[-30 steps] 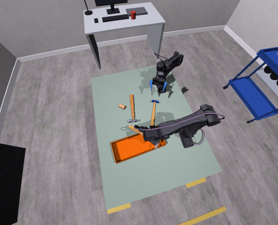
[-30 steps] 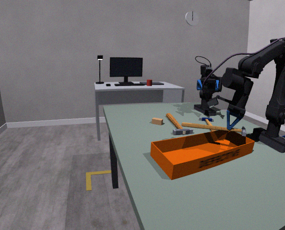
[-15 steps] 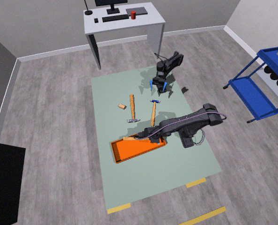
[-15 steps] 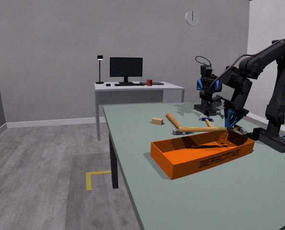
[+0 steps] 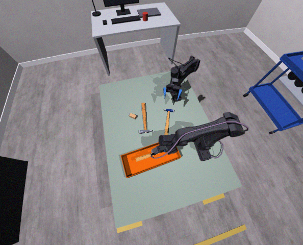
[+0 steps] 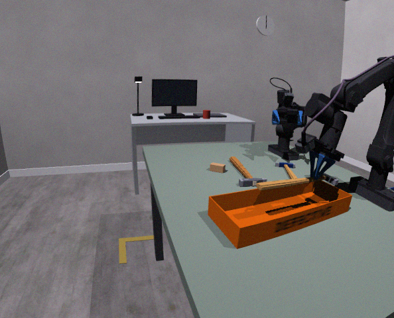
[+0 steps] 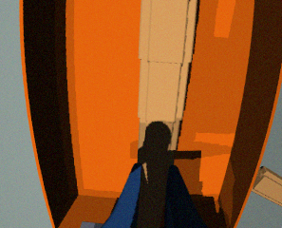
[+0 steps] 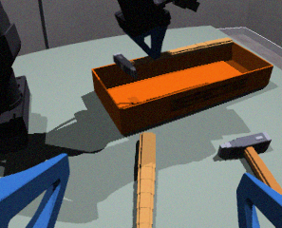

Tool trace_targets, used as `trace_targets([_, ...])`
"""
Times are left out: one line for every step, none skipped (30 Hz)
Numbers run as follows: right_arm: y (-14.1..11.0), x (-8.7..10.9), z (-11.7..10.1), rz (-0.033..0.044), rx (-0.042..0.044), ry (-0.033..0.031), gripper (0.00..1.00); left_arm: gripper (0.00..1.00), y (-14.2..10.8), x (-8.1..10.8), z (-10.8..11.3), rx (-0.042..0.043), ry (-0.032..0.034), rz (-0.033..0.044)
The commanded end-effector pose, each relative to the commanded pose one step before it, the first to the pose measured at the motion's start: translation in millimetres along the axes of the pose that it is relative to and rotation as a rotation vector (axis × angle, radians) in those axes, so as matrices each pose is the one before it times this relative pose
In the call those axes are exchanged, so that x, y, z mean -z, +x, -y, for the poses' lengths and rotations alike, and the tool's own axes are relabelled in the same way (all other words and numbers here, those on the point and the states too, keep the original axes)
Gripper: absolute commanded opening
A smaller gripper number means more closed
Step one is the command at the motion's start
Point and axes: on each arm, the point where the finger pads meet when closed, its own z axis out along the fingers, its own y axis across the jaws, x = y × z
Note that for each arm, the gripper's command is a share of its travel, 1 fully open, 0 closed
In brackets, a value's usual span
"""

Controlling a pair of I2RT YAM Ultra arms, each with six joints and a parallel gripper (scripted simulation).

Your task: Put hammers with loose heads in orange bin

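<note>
And here the left jaws (image 5: pixel 156 152) (image 6: pixel 316 177), nearer by far, grip the steel-headed, wooden-handled hammer (image 5: pixel 143 157) (image 6: pixel 282 183) (image 7: pixel 163 90) (image 8: pixel 202 46), its handle stretching ahead along the long orange bin's (image 5: pixel 150 169) (image 6: pixel 276 226) (image 7: pixel 46 119) (image 8: pixel 178 102) length directly below, ready, I'd say, for lowering.

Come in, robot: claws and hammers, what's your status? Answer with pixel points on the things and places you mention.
Left claw (image 5: pixel 159 152) (image 6: pixel 316 177) (image 7: pixel 155 167) (image 8: pixel 155 56) gripping wooden-handled, grey-headed hammer (image 5: pixel 143 157) (image 6: pixel 282 183) (image 7: pixel 161 90) (image 8: pixel 199 47) above orange bin (image 5: pixel 126 177) (image 6: pixel 238 236) (image 7: pixel 273 119) (image 8: pixel 123 121). Right claw (image 5: pixel 172 94) (image 6: pixel 286 117) (image 8: pixel 152 185) open, empty. Nothing visibly blocking.
</note>
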Motion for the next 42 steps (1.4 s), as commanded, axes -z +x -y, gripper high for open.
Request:
trace_targets([-4.3,-0.54,-0.1,0.00873,0.00584,-0.00414,1.0,0.07,22.07,-0.15,-1.34,-0.00075,-0.0237,-0.04362])
trace_targets([0.0,0.0,0.0,0.0,0.0,0.0,1.0,0.07,2.43,-1.23,0.31,-0.00339,-0.00046,-0.00508])
trace_targets([0.0,0.0,0.0,0.0,0.0,0.0,1.0,0.07,0.0,0.0,0.0,0.0,0.0,0.0])
trace_targets([0.0,0.0,0.0,0.0,0.0,0.0,1.0,0.07,0.0,0.0,0.0,0.0,0.0,0.0])
trace_targets([0.0,0.0,0.0,0.0,0.0,0.0,1.0,0.07,-9.84,2.24,2.24,0.00409,0.00867,0.0339])
trace_targets([0.0,0.0,0.0,0.0,0.0,0.0,1.0,0.07,-1.77,-0.05,-0.12,0.01023,0.00117,0.0067])
trace_targets([0.0,0.0,0.0,0.0,0.0,0.0,1.0,0.07,4.22,0.27,-0.62,-0.00042,-0.00395,-0.014])
trace_targets([0.0,0.0,0.0,0.0,0.0,0.0,1.0,0.07,2.53,0.22,-1.56,0.00168,-0.00987,-0.00148])
trace_targets([0.0,0.0,0.0,0.0,0.0,0.0,1.0,0.07,5.42,-1.51,-0.96,0.00015,-0.00311,-0.01001])
trace_targets([0.0,0.0,0.0,0.0,0.0,0.0,1.0,0.07,1.93,0.53,-0.06,0.00031,-0.00016,-0.00023])
trace_targets([0.0,0.0,0.0,0.0,0.0,0.0,1.0,0.07,1.77,0.53,0.06,-0.00088,0.00045,0.0006])
trace_targets([0.0,0.0,0.0,0.0,0.0,0.0,1.0,0.07,-0.9,0.51,0.96,-0.01005,0.00425,0.01108])
trace_targets([0.0,0.0,0.0,0.0,0.0,0.0,1.0,0.07,-0.88,0.03,1.96,-0.00172,0.01042,0.00309])
trace_targets([0.0,0.0,0.0,0.0,0.0,0.0,1.0,0.07,-2.19,1.18,0.49,0.00049,0.0015,0.00548])
trace_targets([0.0,0.0,0.0,0.0,0.0,0.0,1.0,0.07,-2.19,1.12,0.22,0.00139,0.00116,0.00533])
trace_targets([0.0,0.0,0.0,0.0,0.0,0.0,1.0,0.07,-0.12,-0.04,-0.55,0.00191,-0.00063,0.0])
trace_targets([0.0,0.0,0.0,0.0,0.0,0.0,1.0,0.07,-2.21,3.25,-2.53,0.01007,-0.01032,-0.00159])
trace_targets([0.0,0.0,0.0,0.0,0.0,0.0,1.0,0.07,0.04,-0.31,-2.27,-0.00325,-0.00538,-0.01402])
trace_targets([0.0,0.0,0.0,0.0,0.0,0.0,1.0,0.07,-8.86,0.61,3.27,0.00362,0.01685,0.03065])
trace_targets([0.0,0.0,0.0,0.0,0.0,0.0,1.0,0.07,0.0,0.0,0.0,0.0,0.0,0.0])
trace_targets([0.0,0.0,0.0,0.0,0.0,0.0,1.0,0.07,0.0,0.0,0.0,0.0,0.0,0.0])
trace_targets([0.0,0.0,0.0,0.0,0.0,0.0,1.0,0.07,3.21,-2.92,-0.11,-0.00204,-0.00082,-0.00485])
trace_targets([0.0,0.0,0.0,0.0,0.0,0.0,1.0,0.07,-1.04,-1.34,0.68,-0.0004,0.00196,0.00635])
trace_targets([0.0,0.0,0.0,0.0,0.0,0.0,1.0,0.07,-1.09,-2.1,0.47,0.00062,0.00194,0.00746])
trace_targets([0.0,0.0,0.0,0.0,0.0,0.0,1.0,0.07,3.65,-4.95,-0.57,-0.00028,-0.00103,-0.00353])
trace_targets([0.0,0.0,0.0,0.0,0.0,0.0,1.0,0.07,0.53,-4.86,0.25,0.00008,0.00003,0.00046])
trace_targets([0.0,0.0,0.0,0.0,0.0,0.0,1.0,0.07,0.52,-4.52,0.22,0.00028,0.00063,0.00273])
trace_targets([0.0,0.0,0.0,0.0,0.0,0.0,1.0,0.07,0.59,-4.18,0.18,0.0004,0.00099,0.00409])
trace_targets([0.0,0.0,0.0,0.0,0.0,0.0,1.0,0.07,6.37,-0.36,-1.65,-0.00218,-0.00657,-0.02492])
trace_targets([0.0,0.0,0.0,0.0,0.0,0.0,1.0,0.07,-3.53,-1.43,1.05,0.00143,0.00425,0.0161])
trace_targets([0.0,0.0,0.0,0.0,0.0,0.0,1.0,0.07,9.83,-2.16,-2.4,-0.00313,-0.00945,-0.0359])
trace_targets([0.0,0.0,0.0,0.0,0.0,0.0,1.0,0.07,6.66,-2.27,-1.55,-0.00203,-0.00612,-0.02339])
trace_targets([0.0,0.0,0.0,0.0,0.0,0.0,1.0,0.07,0.0,0.0,0.0,0.0,0.0,0.0])
trace_targets([0.0,0.0,0.0,0.0,0.0,0.0,1.0,0.07,-5.18,-0.67,-0.16,0.00184,-0.00305,0.02216])
trace_targets([0.0,0.0,0.0,0.0,0.0,0.0,1.0,0.07,-1.83,-1.78,0.63,0.00094,0.00244,0.0095])
trace_targets([0.0,0.0,0.0,0.0,0.0,0.0,1.0,0.07,4.39,-4.58,-0.73,-0.00102,-0.00295,-0.01107])
trace_targets([0.0,0.0,0.0,0.0,0.0,0.0,1.0,0.07,0.0,0.0,0.0,0.0,0.0,0.0])
trace_targets([0.0,0.0,0.0,0.0,0.0,0.0,1.0,0.07,0.0,0.0,0.0,0.0,0.0,0.0])
trace_targets([0.0,0.0,0.0,0.0,0.0,0.0,1.0,0.07,-3.01,-2.25,0.98,0.00146,0.00382,0.01484])
trace_targets([0.0,0.0,0.0,0.0,0.0,0.0,1.0,0.07,4.48,-2.94,-0.9,-0.00128,-0.00357,-0.01353])
trace_targets([0.0,0.0,0.0,0.0,0.0,0.0,1.0,0.07,-2.11,-1.5,0.68,0.00101,0.00266,0.01031])
trace_targets([0.0,0.0,0.0,0.0,0.0,0.0,1.0,0.07,3.71,-2.66,-0.73,-0.00104,-0.0029,-0.01099])
